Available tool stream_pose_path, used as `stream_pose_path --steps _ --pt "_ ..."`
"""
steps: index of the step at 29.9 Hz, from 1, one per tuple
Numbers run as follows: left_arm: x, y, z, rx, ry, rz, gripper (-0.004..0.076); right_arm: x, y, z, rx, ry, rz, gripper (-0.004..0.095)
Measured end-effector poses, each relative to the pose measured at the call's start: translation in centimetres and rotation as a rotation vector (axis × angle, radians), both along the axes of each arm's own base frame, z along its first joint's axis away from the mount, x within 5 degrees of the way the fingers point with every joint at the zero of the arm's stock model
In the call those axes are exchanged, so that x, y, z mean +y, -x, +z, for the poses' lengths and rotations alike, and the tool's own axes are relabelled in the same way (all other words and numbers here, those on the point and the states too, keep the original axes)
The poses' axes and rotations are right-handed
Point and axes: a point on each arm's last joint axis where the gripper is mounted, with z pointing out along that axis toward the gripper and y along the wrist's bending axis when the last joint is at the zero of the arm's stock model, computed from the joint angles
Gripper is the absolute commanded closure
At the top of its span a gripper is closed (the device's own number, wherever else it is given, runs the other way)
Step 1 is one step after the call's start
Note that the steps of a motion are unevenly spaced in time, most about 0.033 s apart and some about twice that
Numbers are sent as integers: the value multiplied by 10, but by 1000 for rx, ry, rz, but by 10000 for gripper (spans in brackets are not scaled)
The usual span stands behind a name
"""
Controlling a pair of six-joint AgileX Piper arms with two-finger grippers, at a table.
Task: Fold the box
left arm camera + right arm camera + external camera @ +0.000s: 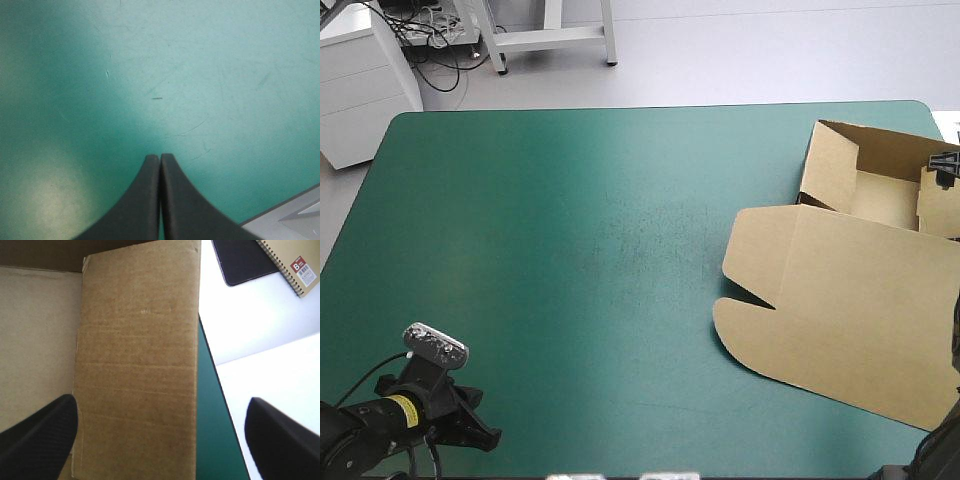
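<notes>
**Right hand straddles a box wall while the left waits clear**

The brown cardboard box (860,300) lies at the right side of the teal-green covered table (570,250). Its tray end, with walls already raised, sits toward the far right corner. Its broad lid panel (840,320) lies flat on the table, reaching back toward the near edge. This placement probably keeps the unfinished walls within the right arm's reach, and the flat lid may help steady the sheet.

The right hand (160,401) is released, its black fingers (35,440) spread wide. It looks down on an upright side wall (137,365) at the tray's right. One finger is over the tray's inside and the other is outside, past the table's right edge. I take this as lining up to pinch or press that wall, though no contact shows.

The left hand (160,159) is clenched on nothing, its fingers meeting in one point. It hangs low over bare cover near the near-left corner, well apart from the box and apparently parked out of the way.
</notes>
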Motion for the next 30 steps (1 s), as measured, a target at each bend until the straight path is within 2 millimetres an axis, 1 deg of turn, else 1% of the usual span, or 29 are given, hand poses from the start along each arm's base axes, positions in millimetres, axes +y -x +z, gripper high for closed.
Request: stream_pose_path --steps 5,7,9,11,15,17,18,21,27,29,30 --pt "0 0 0 3 -1 0 756 1 1 4 -12 -6 3 76" --pt "0 0 0 4 -1 0 756 4 4 8 -21 -14 16 127" --pt "0 0 0 2 -2 0 756 8 7 16 -38 -25 33 218" --pt "0 0 0 2 -3 0 756 11 12 25 -56 -30 49 375" --pt "0 0 0 1 -4 0 756 17 22 40 -76 -41 51 780" --pt "0 0 0 1 -4 0 756 21 27 46 -86 -65 58 931" --pt "0 0 0 1 -4 0 756 24 29 49 -92 -81 72 915" --pt "0 0 0 4 -6 0 756 35 33 56 -110 -149 134 914" --pt "2 2 -2 29 -19 -1 756 49 36 61 -128 -228 193 914" --pt "2 3 -2 37 -23 -1 756 57 37 61 -123 -229 216 914" --pt "2 3 -2 39 -24 -1 756 65 37 61 -118 -231 237 914"
